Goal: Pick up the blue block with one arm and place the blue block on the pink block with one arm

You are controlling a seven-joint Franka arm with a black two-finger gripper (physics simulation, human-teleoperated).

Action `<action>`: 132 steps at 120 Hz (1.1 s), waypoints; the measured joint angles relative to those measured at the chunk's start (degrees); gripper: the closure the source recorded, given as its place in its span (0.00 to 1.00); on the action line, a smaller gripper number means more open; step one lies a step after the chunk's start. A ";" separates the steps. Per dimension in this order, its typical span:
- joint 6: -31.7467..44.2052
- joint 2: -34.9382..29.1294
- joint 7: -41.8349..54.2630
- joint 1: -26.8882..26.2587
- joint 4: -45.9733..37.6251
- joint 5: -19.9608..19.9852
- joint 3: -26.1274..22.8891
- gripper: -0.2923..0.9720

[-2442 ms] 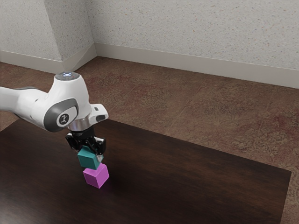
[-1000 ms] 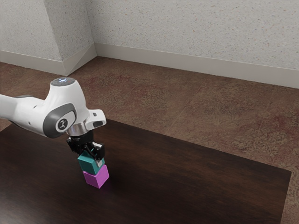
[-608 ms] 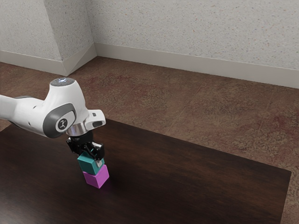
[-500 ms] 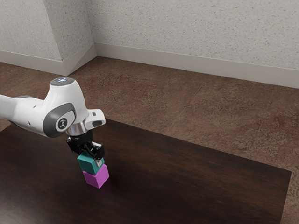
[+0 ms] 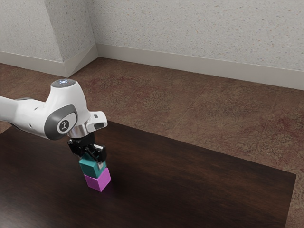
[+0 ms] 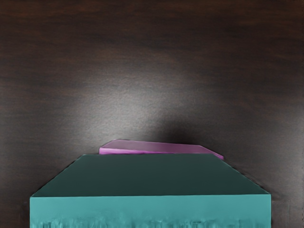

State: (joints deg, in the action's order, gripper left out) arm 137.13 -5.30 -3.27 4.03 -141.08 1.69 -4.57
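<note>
Blue block [image 5: 89, 166] is sitting flat on top of the pink block [image 5: 97, 180], with my hand [image 5: 90, 155] right down over it. Honestly can't tell if it's pinching the block or already loose. The stack is toward the exterior view's left on the bench [image 5: 199, 190], with the bench's back edge close at 12 o'clock. Loads of bare bench from 3 to 5 o'clock. It's a cube, so no long axis, and one vertical corner faces roughly 5 o'clock. From my wrist, a pink sliver [image 6: 156, 148] peeks past the blue block's [image 6: 147, 190] far edge, slightly skewed to it.
</note>
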 joint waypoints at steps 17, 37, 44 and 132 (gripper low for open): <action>-0.01 -0.08 0.54 -0.08 0.00 0.34 0.00 0.33; -0.11 -5.63 0.97 -0.89 0.05 -0.14 0.00 0.28; -0.30 -9.66 1.05 -1.09 0.20 -0.33 -0.09 0.27; -50.98 -5.63 -61.41 -0.69 40.58 -5.03 2.83 0.23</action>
State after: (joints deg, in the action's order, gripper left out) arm 86.15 -10.93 -64.69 3.34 -100.50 -3.33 -1.74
